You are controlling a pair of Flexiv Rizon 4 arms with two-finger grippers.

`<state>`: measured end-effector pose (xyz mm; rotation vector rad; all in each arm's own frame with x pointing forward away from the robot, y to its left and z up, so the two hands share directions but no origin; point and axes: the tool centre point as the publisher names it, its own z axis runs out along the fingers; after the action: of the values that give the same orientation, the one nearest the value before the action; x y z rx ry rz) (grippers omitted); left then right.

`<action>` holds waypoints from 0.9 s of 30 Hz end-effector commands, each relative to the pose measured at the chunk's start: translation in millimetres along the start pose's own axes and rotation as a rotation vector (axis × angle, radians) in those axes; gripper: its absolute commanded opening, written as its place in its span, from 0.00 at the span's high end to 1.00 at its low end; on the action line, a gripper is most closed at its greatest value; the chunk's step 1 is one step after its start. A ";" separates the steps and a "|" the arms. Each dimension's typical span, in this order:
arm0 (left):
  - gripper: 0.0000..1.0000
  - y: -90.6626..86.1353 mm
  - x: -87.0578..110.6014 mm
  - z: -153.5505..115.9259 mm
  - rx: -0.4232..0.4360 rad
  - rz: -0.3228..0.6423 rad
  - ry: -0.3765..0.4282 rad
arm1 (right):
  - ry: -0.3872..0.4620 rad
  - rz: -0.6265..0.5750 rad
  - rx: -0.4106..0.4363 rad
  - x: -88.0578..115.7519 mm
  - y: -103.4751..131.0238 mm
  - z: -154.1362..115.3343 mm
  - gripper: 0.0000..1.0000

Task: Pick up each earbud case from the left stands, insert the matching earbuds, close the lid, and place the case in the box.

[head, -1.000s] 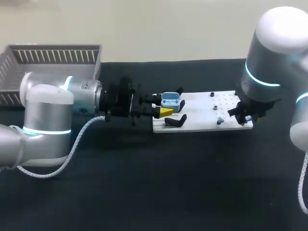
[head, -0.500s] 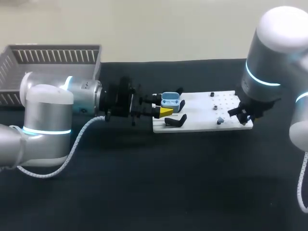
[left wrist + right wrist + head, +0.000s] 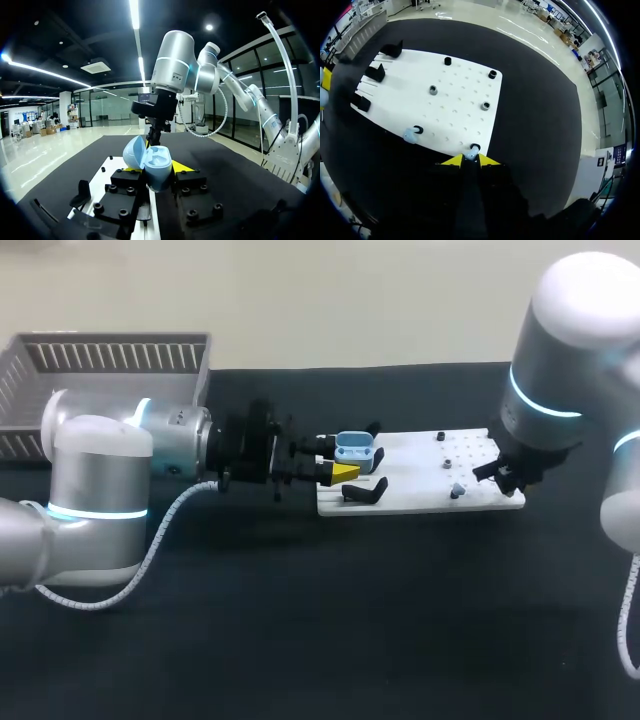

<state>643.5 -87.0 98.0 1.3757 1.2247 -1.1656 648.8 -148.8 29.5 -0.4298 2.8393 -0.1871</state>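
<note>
Both gripping | left pincer (image 3: 158, 170) pinching open earbud case (image 3: 156, 160) | right pincer (image 3: 471, 160) pinching earbud (image 3: 471, 154)

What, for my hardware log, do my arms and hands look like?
Left arm and right arm: silver-white rounded links, glowing cyan joint rings. A white ribbed cable trails from the left one. Left hand and right hand: black, yellow fingertips.

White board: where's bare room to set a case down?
The board's middle, between the black stands and the pegs, is bare. Crowded: the stand end, where the left gripper holds the earbud case, and the corner where the right gripper pinches an earbud.
</note>
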 end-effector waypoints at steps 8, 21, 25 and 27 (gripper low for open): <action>1.00 -1.8 1.1 0.1 -0.007 0.004 -0.003 | 0.000 -0.003 -0.003 1.1 1.3 2.2 0.65; 1.00 -1.8 1.1 0.1 -0.007 0.004 -0.003 | -0.025 0.002 0.012 -3.7 3.3 2.0 0.59; 1.00 -1.8 1.1 0.1 -0.007 0.004 -0.003 | -0.026 0.001 0.017 -6.5 3.2 3.3 0.59; 1.00 -1.8 1.1 0.1 -0.007 0.004 -0.003 | -0.024 0.001 0.018 -7.5 3.1 5.3 0.59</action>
<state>643.5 -87.0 98.0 1.3757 1.2247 -1.1656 654.6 -144.9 29.0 -0.4276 2.8156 -0.2027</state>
